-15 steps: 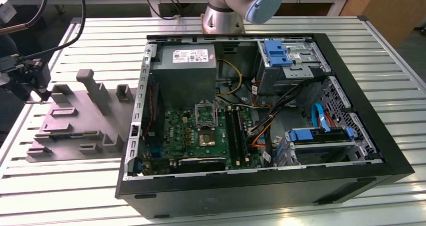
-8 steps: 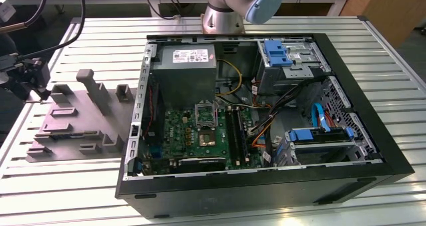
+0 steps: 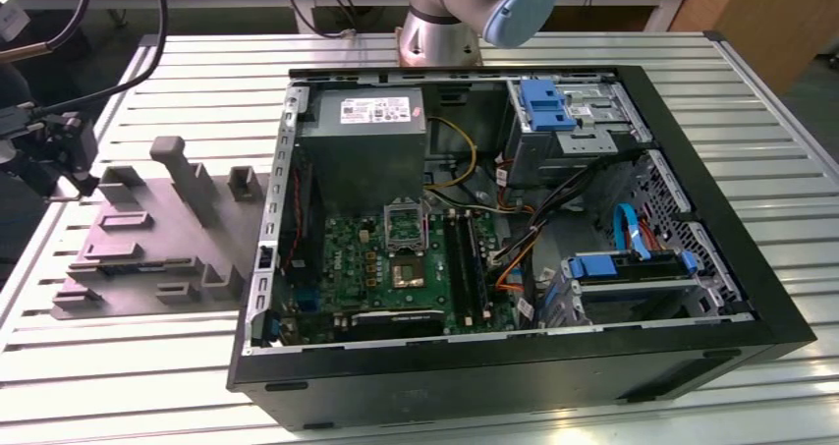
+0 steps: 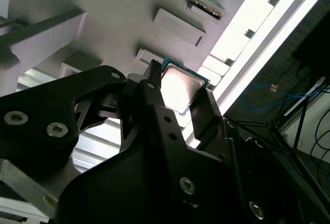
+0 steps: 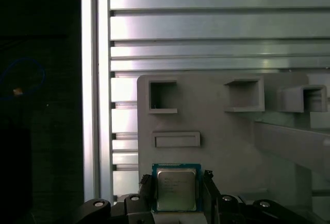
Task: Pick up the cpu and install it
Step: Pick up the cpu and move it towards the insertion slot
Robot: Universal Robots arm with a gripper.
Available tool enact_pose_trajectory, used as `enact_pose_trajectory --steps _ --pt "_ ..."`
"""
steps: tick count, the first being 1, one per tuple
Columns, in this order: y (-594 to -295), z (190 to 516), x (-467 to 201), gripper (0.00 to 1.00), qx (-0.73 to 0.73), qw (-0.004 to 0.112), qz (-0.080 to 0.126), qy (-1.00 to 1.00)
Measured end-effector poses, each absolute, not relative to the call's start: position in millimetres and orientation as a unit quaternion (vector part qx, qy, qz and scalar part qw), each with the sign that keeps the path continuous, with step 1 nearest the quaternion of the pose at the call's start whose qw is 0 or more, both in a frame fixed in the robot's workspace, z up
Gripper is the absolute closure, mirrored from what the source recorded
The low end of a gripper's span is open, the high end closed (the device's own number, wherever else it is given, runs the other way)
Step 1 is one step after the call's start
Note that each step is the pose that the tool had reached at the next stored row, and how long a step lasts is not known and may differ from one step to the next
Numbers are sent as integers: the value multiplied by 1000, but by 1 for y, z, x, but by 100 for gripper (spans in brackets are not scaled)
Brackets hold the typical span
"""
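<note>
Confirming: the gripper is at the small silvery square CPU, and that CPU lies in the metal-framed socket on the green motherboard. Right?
Not quite. The gripper is at the small silvery square CPU, but that CPU is held in the gripper above the grey plastic tray with raised blocks on the slatted metal table, not in the metal-framed socket. Both wrist views show it.

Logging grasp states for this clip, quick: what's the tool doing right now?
tool: at the cpu above the grey tray; it is closed on the cpu and holding it.
</note>
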State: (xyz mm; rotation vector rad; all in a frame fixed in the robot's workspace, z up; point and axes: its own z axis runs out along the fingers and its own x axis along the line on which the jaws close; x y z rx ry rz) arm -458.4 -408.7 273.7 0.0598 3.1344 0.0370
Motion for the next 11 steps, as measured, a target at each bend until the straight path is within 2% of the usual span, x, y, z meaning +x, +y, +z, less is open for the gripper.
enact_pose_trajectory --steps 11 --pt "-409 277 -458 53 19 3 12 1000"
